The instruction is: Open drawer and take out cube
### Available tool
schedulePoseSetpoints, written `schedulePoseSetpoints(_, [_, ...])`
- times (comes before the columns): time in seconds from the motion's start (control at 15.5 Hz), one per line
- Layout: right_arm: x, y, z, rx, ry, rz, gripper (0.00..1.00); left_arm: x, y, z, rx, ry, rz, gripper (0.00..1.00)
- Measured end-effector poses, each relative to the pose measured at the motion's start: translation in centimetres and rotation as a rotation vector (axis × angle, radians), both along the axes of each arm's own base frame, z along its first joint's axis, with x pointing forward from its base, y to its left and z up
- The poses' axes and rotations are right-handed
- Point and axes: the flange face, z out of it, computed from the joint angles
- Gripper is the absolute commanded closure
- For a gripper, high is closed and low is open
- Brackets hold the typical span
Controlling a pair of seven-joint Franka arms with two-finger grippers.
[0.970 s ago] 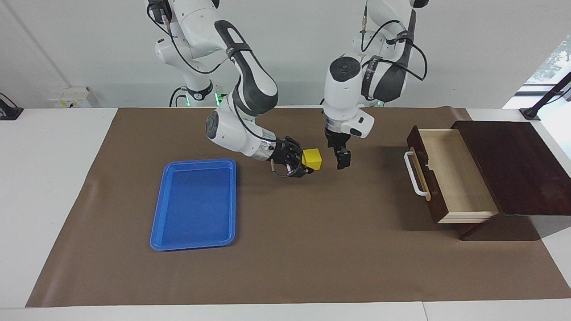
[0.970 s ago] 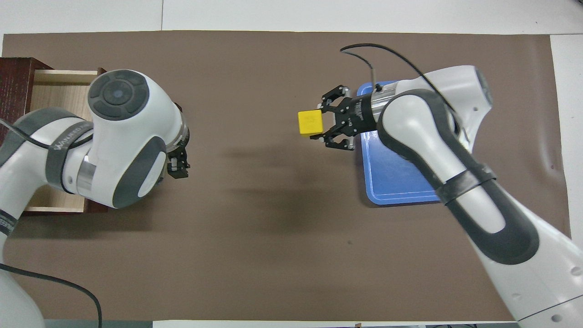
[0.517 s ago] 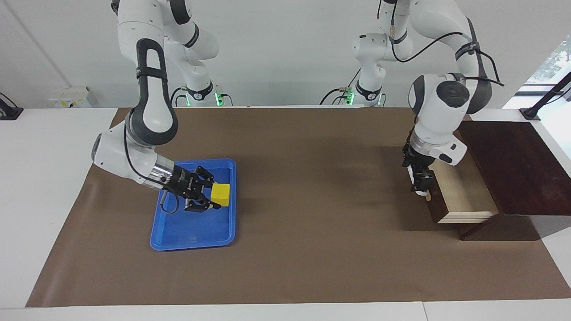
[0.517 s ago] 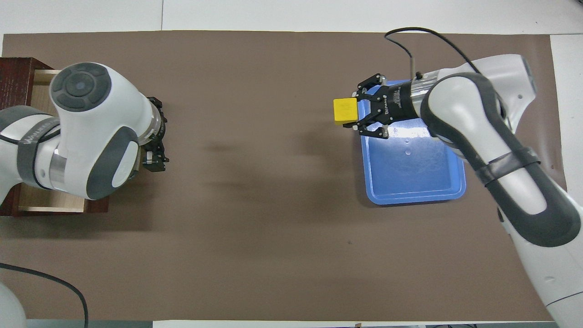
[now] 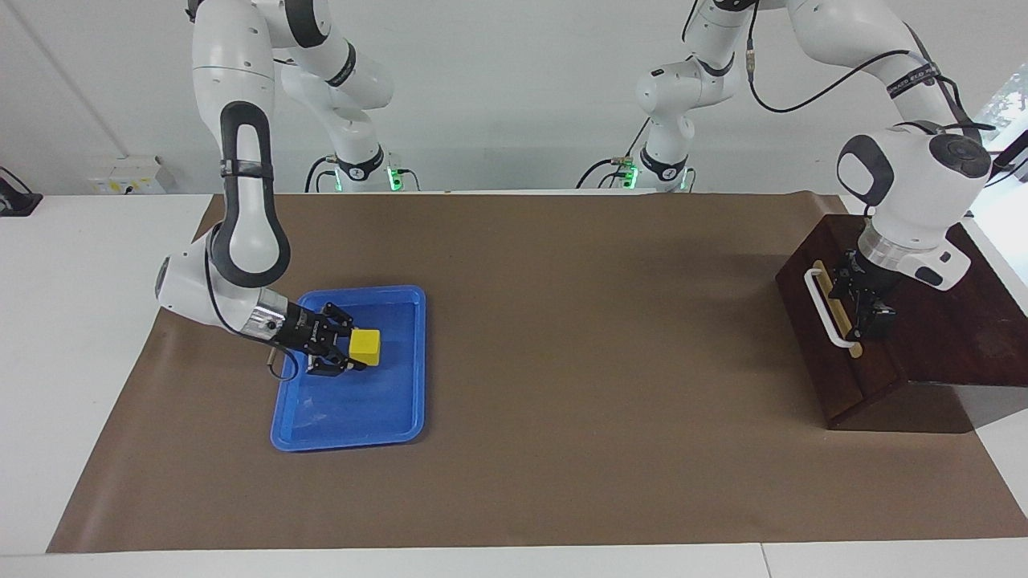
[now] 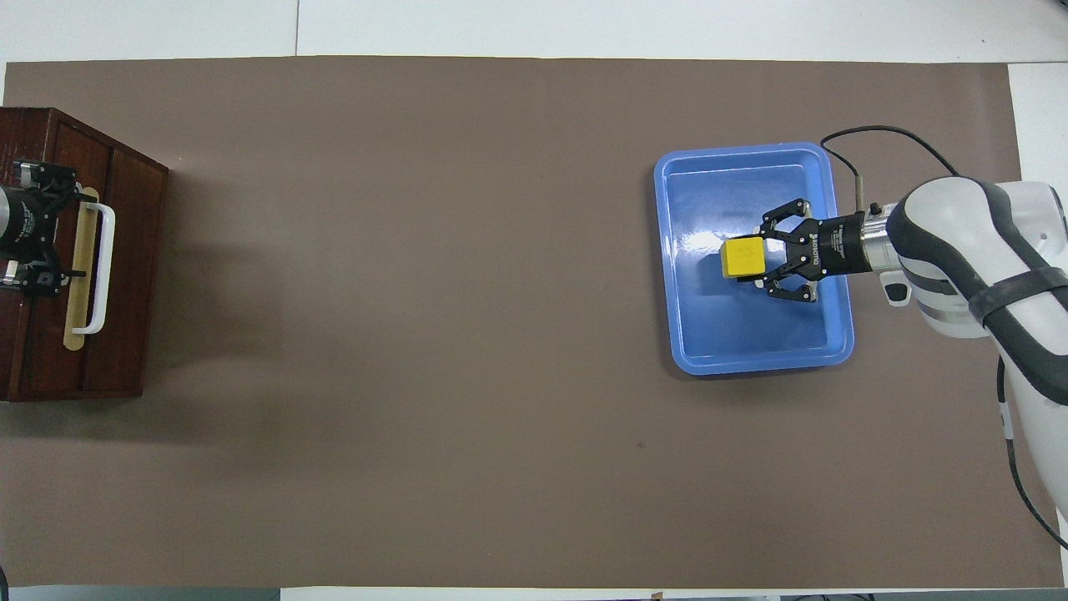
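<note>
Facing view: drawer (image 5: pixel 827 321) is shut flush in the dark wooden box (image 5: pixel 923 337), which sits at the left arm's end of the table (image 5: pixel 96 265). Left tool (image 5: pixel 869 309) is over the box top just beside the white handle (image 5: pixel 821 309), fingers spread, gripping nothing. Cube (image 5: pixel 365 347) is out of the drawer, clamped in the right tool (image 5: pixel 351 353), low over the blue tray (image 5: pixel 405 401) at the right arm's end. Can't tell from here if the cube touches the tray floor. My read: extraction done, drawer already closed again, only the release into the tray and the right arm's retreat are left.

Overhead view: same picture. Cube (image 6: pixel 743 257) sits inside the tray (image 6: pixel 755 361) outline, roughly mid-tray, with the right tool (image 6: pixel 761 260) clenched on it from the right arm's side. Left tool (image 6: pixel 46 225) is over the box (image 6: pixel 125 275), next to the handle (image 6: pixel 102 259), released. Drawer front (image 6: pixel 50 367) closed, no pale interior showing.

Surface/room: white table covered by a brown mat (image 6: pixel 417 334), a few creases near its edges, otherwise flat. Plain white wall (image 5: pixel 498 88) at the robots' end, a socket box (image 5: pixel 128 177) on the table edge, a window (image 5: pixel 996 112) at the left arm's end.
</note>
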Motion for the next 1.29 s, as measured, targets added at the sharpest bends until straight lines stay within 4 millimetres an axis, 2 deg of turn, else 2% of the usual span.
schedulePoseSetpoints(0.13, [-0.7, -0.1, -1.0, -0.009, -0.001, 0.008, 1.00, 0.0, -0.8, -0.3, 0.002, 0.007, -0.028, 0.00])
schedulePoseSetpoints(0.26, [-1.0, -0.1, -1.2, -0.009, 0.003, 0.010, 1.00, 0.3, -2.9, -0.4, 0.012, 0.011, -0.091, 0.00])
schedulePoseSetpoints(0.32, [-1.1, 0.0, -1.2, -0.009, 0.005, 0.010, 0.88, 0.4, -4.7, -0.4, 0.013, 0.011, -0.123, 0.00])
schedulePoseSetpoints(0.39, [-1.3, 0.0, -1.3, -0.009, 0.007, 0.010, 0.64, 0.5, -7.0, -0.2, 0.013, 0.008, -0.160, 0.00])
schedulePoseSetpoints(0.45, [-1.4, -0.1, -1.3, -0.010, 0.008, 0.009, 0.26, 0.6, -9.4, 0.3, 0.014, 0.002, -0.200, 0.00])
schedulePoseSetpoints(0.52, [-1.4, -0.1, -1.3, -0.010, 0.008, 0.010, 0.00, 0.7, -11.7, 1.2, 0.015, -0.008, -0.236, 0.00])
schedulePoseSetpoints(0.65, [-1.5, -0.1, -1.4, -0.011, -0.006, 0.025, 0.00, 0.8, -14.9, 4.5, 0.023, -0.014, -0.291, 0.00])
schedulePoseSetpoints(0.71, [-1.5, -0.1, -1.4, -0.012, -0.013, 0.033, 0.00, 0.8, -15.4, 6.4, 0.031, -0.010, -0.334, 0.00])
schedulePoseSetpoints(0.84, [-1.5, -0.1, -1.3, -0.013, -0.017, 0.036, 0.00, 0.3, -15.0, 9.0, 0.040, 0.027, -0.483, 0.00])
schedulePoseSetpoints(1.03, [-1.4, 0.1, -0.5, -0.011, -0.023, 0.050, 0.00, -1.3, -14.2, 11.9, 0.038, 0.110, -0.777, 0.00])
schedulePoseSetpoints(1.16, [-1.1, 0.3, 1.4, -0.037, -0.044, 0.095, 0.00, -2.4, -13.9, 13.2, 0.039, 0.158, -0.951, 0.00])
schedulePoseSetpoints(1.29, [-0.4, 1.0, 4.9, -0.056, -0.060, 0.150, 0.00, -3.6, -13.8, 14.0, 0.035, 0.196, -1.087, 0.00])
